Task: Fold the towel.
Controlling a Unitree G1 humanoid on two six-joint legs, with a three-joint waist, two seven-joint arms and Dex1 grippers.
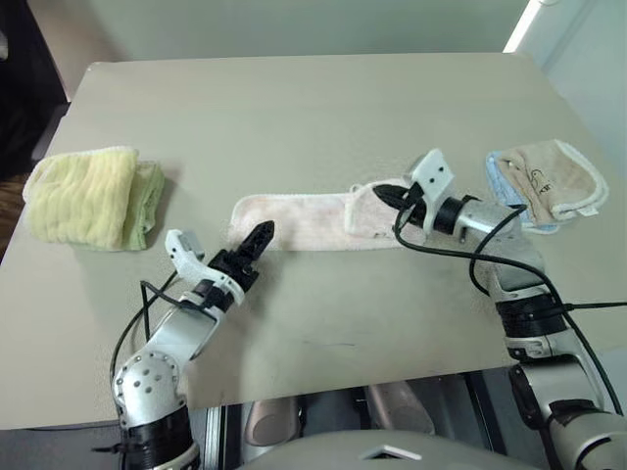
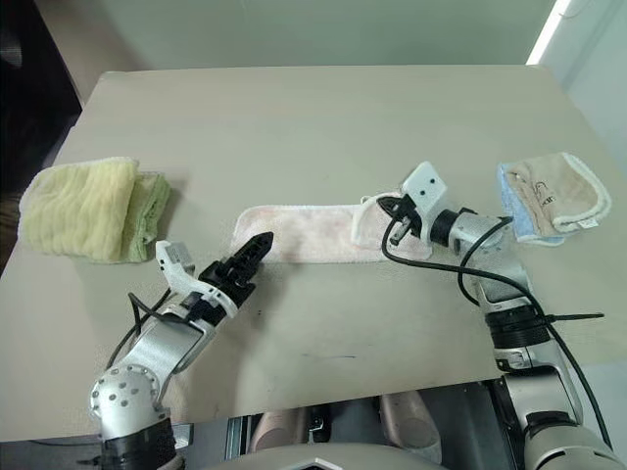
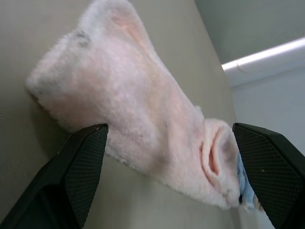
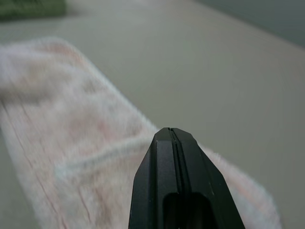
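Now right pincer [image 1: 384, 192] on towel [image 1: 294, 220]

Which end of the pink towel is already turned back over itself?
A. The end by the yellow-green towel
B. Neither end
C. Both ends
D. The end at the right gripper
D: the towel has its end doubled back on itself at the right gripper, while the end by the open left gripper lies flat.

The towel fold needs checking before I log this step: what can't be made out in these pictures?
- Right gripper: fingers shut; the wrist view does not show cloth pinched between them.
- Towel: its right end is turned over, hiding what lies beneath.
- Dark mark on the towel: too blurred to read.
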